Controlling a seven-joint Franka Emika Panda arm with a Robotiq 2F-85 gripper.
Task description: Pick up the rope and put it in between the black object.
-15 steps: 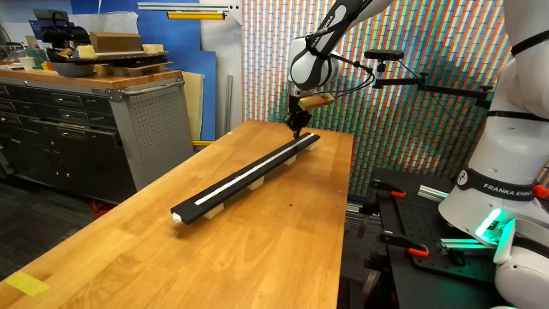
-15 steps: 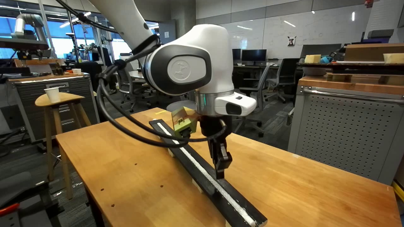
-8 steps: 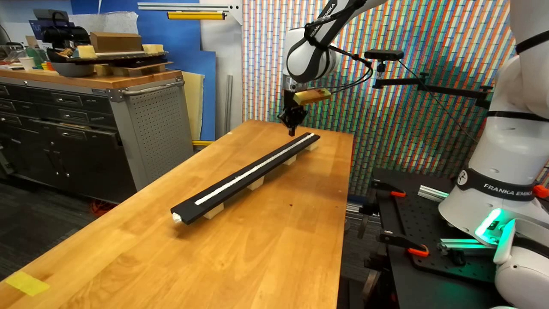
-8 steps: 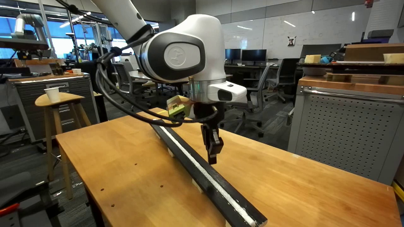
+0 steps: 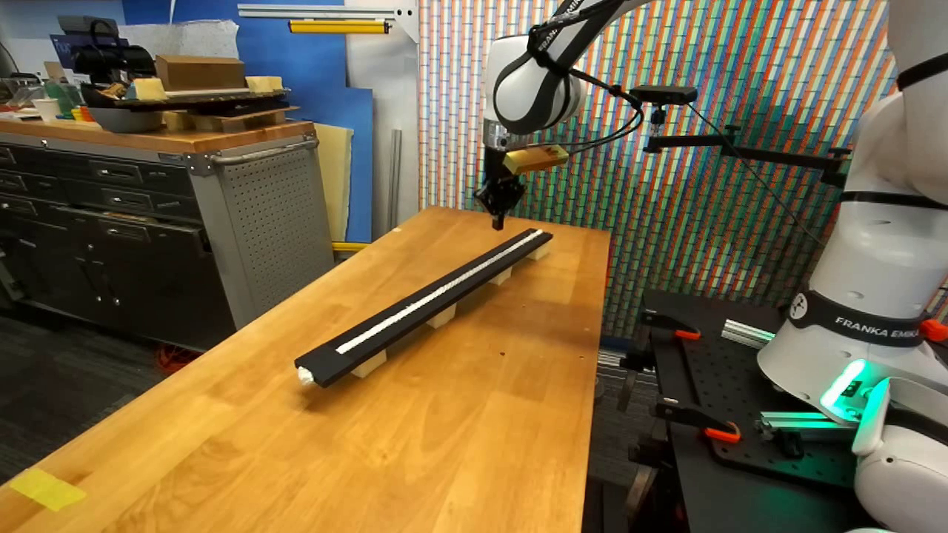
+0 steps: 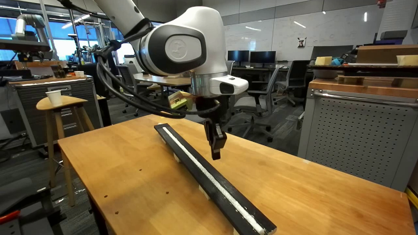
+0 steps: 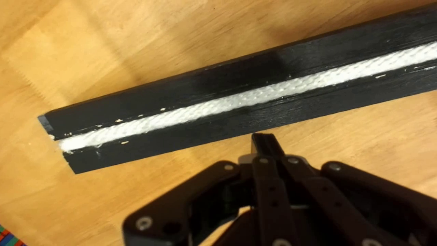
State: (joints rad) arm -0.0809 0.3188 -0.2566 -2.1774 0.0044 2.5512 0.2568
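The black object [image 5: 318,360] is a long straight black bar lying along the wooden table; it shows in both exterior views [image 6: 196,171] and in the wrist view [image 7: 205,83]. The white rope [image 5: 444,288] lies straight in its lengthwise groove, also visible in an exterior view [image 6: 209,176] and the wrist view [image 7: 211,107]. A small white piece shows at the bar's end face in an exterior view [image 5: 306,376]. My gripper [image 7: 264,136] is shut with its fingertips together and nothing between them. It hangs above the table beside the bar, apart from the rope, in both exterior views [image 5: 498,223] [image 6: 216,156].
Small wooden blocks [image 5: 442,317] prop the bar above the wooden table [image 5: 459,444]. A drawer cabinet [image 5: 274,229] stands beyond one table side. A camera on a bracket [image 5: 663,95] stands behind the arm. Loose cables [image 6: 130,106] loop from the arm near the gripper.
My gripper has risen from close over the bar and moved sideways off it, staying shut. The rope and the black bar have not moved.
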